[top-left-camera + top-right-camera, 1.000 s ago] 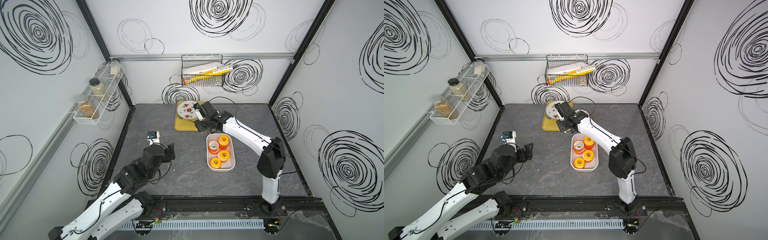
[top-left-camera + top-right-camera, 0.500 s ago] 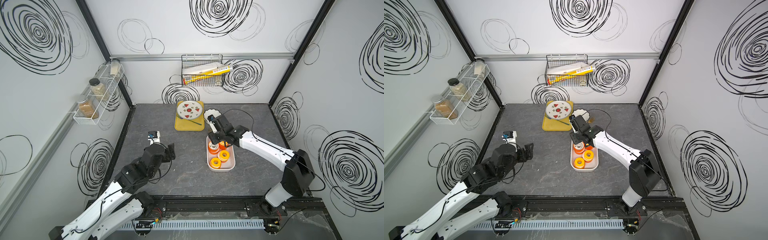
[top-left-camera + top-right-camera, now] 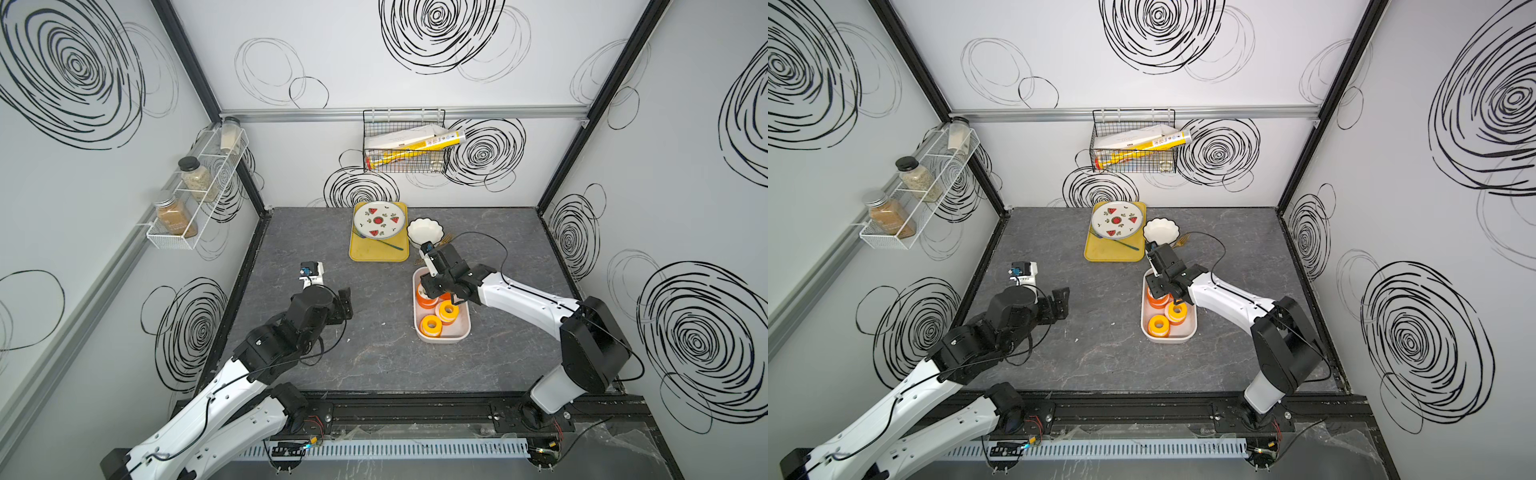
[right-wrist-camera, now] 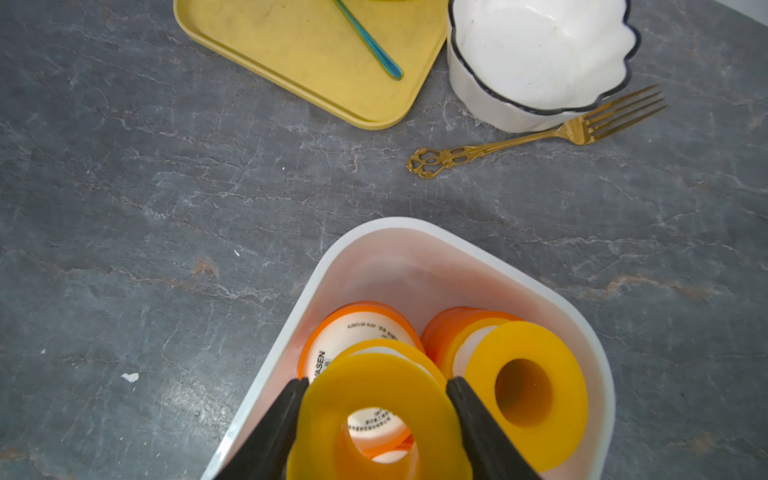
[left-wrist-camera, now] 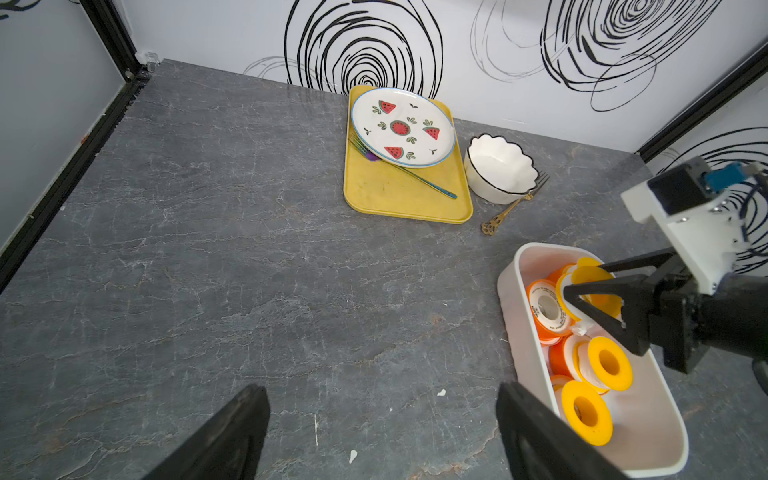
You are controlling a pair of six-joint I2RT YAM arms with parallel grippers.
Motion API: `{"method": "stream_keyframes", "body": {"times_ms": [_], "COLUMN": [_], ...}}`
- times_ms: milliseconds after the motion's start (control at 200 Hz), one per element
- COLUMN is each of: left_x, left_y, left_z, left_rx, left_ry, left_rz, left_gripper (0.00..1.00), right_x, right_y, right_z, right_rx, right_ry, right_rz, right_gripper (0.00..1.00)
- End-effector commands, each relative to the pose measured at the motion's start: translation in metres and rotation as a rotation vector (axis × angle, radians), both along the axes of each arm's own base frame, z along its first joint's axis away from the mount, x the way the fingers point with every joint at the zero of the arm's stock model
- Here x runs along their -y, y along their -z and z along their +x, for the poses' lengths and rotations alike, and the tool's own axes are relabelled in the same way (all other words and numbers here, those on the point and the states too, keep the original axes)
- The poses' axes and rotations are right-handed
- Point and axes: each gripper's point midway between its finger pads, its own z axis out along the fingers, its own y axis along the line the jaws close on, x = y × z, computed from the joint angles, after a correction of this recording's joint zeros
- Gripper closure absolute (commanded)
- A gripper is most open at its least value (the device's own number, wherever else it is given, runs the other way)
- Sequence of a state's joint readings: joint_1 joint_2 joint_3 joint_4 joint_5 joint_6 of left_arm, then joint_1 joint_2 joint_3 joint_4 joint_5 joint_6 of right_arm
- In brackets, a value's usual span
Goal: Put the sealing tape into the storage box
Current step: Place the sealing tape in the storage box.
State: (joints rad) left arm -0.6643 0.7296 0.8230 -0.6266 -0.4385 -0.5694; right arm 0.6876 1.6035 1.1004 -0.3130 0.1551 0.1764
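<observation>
1. Left gripper [image 5: 382, 434]: jaws spread wide and empty, above the bare tabletop [image 5: 249, 270], well apart from the work.
2. Storage box [image 5: 509, 299]: holds several spools of sealing tape [image 5: 609, 363].
3. Right gripper [image 4: 377, 383]: clenched on a yellow-flanged spool [image 4: 328, 415], poised over the box's occupied end. The step in hand is placement; the next move probably calls for lowering, then release.

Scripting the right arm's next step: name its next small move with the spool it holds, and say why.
Probably open the right gripper and let go: its jaws clamp a yellow-flanged spool over the storage box, close above the other spools lying inside.
</observation>
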Motion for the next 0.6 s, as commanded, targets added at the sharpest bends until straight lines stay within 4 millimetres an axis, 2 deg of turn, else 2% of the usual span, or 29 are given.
{"method": "stream_keyframes", "body": {"times_ms": [0, 270, 596], "left_x": [0.003, 0.003, 0.003], "left_y": [-0.004, -0.004, -0.004], "left_z": [0.005, 0.004, 0.004], "left_rx": [0.027, 0.028, 0.026], "left_ry": [0.007, 0.007, 0.007], "left_rz": [-0.013, -0.014, -0.012], "left_gripper": [0.08, 0.08, 0.08], "right_x": [-0.004, -0.006, -0.007], "right_y": [0.002, 0.016, 0.021], "right_z": [0.006, 0.006, 0.006], "right_rx": [0.0, -0.038, -0.058], "right_ry": [0.004, -0.003, -0.008], "right_rz": [0.031, 0.019, 0.016], "right_gripper": [0.54, 0.53, 0.49]}}
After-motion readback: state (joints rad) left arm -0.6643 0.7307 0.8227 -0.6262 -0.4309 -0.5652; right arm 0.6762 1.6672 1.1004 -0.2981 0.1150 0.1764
